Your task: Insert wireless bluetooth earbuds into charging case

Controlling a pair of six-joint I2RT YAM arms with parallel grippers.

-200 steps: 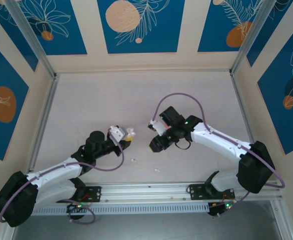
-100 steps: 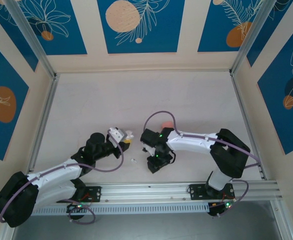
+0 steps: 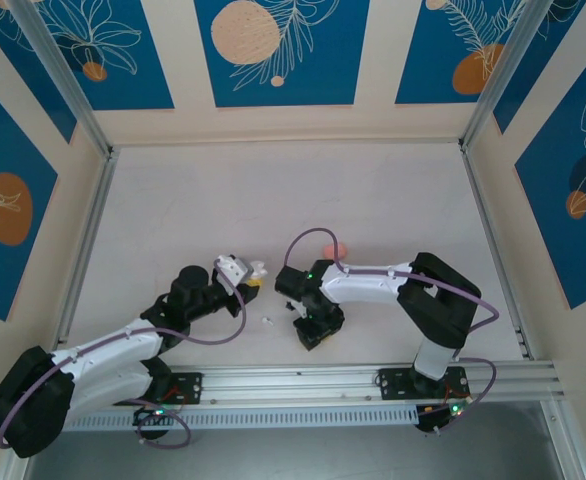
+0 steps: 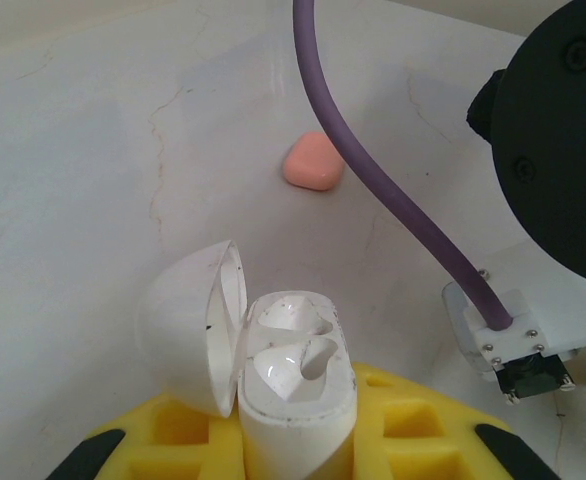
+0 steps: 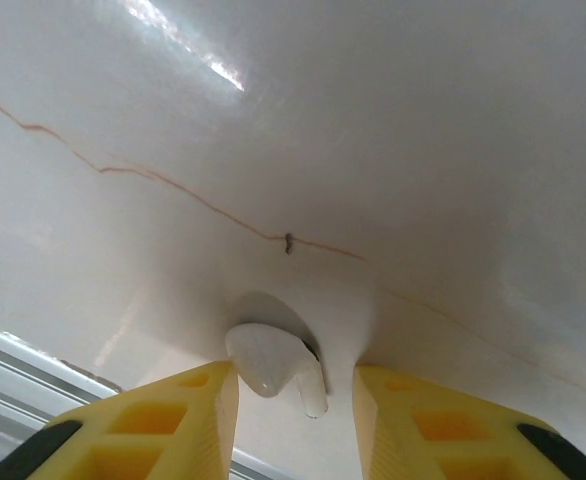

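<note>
Step in hand: pick-up of a white earbud (image 5: 273,372) for seating in the white charging case (image 4: 295,375). My right hand (image 5: 293,400) is down at the counter (image 5: 373,150), near its front rail, with its fingers (image 5: 198,410) apart on either side of the earbud. The bud lies on the counter between them, close against one finger, with a gap to the other; not gripped, in my judgement. My left hand (image 4: 293,450) is clamped on the charging case, held upright with its lid (image 4: 198,335) swung open; both sockets appear vacant. A second white earbud (image 3: 268,321) lies on the counter between the two hands, and a pink case (image 4: 313,162) sits beyond. The next move calls for closing squarely on the small, rounded bud without squeezing it out, then lifting and carrying it to the open case
</note>
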